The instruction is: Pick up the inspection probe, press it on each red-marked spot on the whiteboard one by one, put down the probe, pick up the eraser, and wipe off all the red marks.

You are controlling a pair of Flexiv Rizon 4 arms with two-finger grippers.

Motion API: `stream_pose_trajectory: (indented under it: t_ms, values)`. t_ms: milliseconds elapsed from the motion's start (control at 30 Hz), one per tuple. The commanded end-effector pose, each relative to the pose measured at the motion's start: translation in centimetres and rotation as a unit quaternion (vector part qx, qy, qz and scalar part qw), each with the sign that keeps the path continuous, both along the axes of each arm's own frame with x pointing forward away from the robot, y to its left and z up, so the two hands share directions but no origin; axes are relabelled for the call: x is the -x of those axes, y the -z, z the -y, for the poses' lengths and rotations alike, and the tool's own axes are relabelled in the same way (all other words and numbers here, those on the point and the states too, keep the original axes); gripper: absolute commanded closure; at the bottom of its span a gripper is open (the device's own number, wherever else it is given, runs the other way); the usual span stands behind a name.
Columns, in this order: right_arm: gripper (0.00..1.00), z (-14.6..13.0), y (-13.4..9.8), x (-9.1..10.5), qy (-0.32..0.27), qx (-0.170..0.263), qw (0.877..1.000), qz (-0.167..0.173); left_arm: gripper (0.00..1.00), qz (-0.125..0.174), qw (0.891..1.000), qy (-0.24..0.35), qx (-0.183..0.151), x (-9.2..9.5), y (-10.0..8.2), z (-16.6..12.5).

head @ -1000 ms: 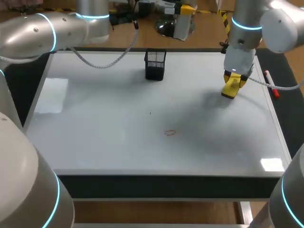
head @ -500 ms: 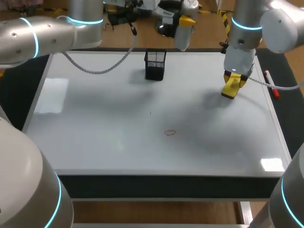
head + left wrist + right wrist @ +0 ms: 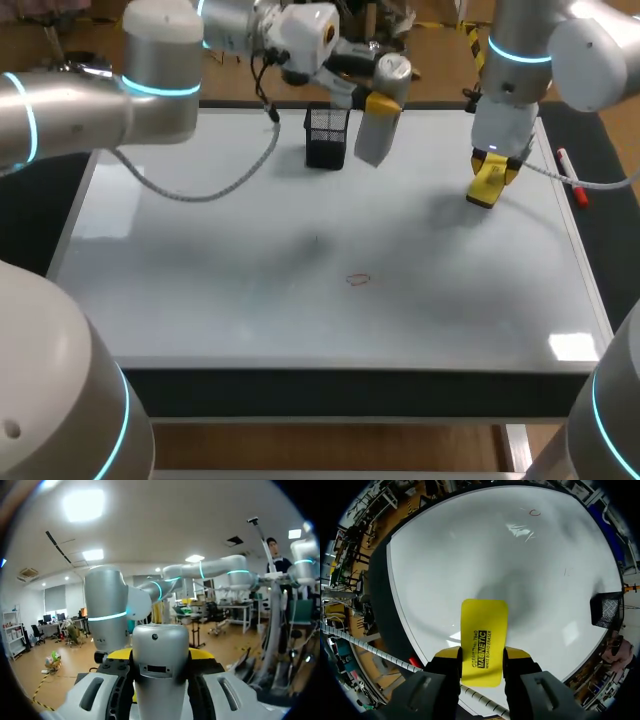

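Probe [image 3: 160, 667] stands clamped between the left fingers [image 3: 202, 655]. Their yellow tips press on it from either side, closed only as far as its width allows. It is a smooth silver-grey cylinder with a rounded end, a small dark dot near that end and a small dark slot further down.

In the head view the probe [image 3: 372, 130] hangs tilted in the left fingers [image 3: 384, 103]. It is over the far part of the whiteboard [image 3: 200, 280], just beside the black mesh holder [image 3: 327, 135]. Its lower end is well above the board.

The eraser [image 3: 483, 640] is gripped the same way by the right fingers [image 3: 517, 655], one yellow tip on each long edge. It is a flat yellow block with rounded corners and black print down its face, and most of its length sticks out ahead of the fingertips. From above, the eraser [image 3: 482, 196] points down at the right-hand far part of the board, with a soft shadow beneath it.

A small red loop [image 3: 358, 280] is drawn near the middle of the board, well apart from both tools. The right wrist view shows this red loop [image 3: 535, 513] far ahead of the eraser, and the mesh holder [image 3: 606, 610] off to one side.

A red marker pen [image 3: 571, 178] lies at the board's right edge, against the dark worktop [image 3: 605, 200].
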State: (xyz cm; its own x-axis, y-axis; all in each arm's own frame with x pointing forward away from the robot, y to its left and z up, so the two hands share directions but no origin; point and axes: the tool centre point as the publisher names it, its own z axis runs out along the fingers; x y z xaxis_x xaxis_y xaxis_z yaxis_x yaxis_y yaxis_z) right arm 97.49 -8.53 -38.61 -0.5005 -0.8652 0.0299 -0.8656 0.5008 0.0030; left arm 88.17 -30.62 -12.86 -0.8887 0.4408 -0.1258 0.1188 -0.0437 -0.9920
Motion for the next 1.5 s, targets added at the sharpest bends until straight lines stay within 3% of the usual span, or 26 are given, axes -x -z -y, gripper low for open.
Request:
stream_pose_trajectory:
  t_ms: [33, 400, 700, 1167, 1500]
  values:
    - [1.0, 0.0, -0.1, -0.1, -0.001, 0.002, 1.0, 0.0, 1.0, -0.011, 0.999, -0.045, 0.014, 2.6, 1.5, -1.4]
    - [1.0, 0.0, -0.1, -0.1, -0.001, 0.002, 1.0, 0.0, 1.0, -0.033, 0.999, -0.027, 0.023, 7.6, 4.8, -2.0]
    - [1.0, 0.0, -0.1, -0.1, -0.001, 0.002, 1.0, 0.0, 1.0, -0.046, 0.999, -0.001, 0.013, 10.2, 6.9, -1.4]
    - [1.0, 0.0, -0.1, -0.1, -0.001, 0.002, 1.0, 0.0, 1.0, -0.034, 0.999, 0.042, 0.004, 10.8, 9.9, -1.8]
    - [1.0, 0.0, -0.1, -0.1, -0.001, 0.002, 1.0, 0.0, 1.0, -0.062, 0.996, 0.063, 0.003, 10.8, 11.9, -0.4]
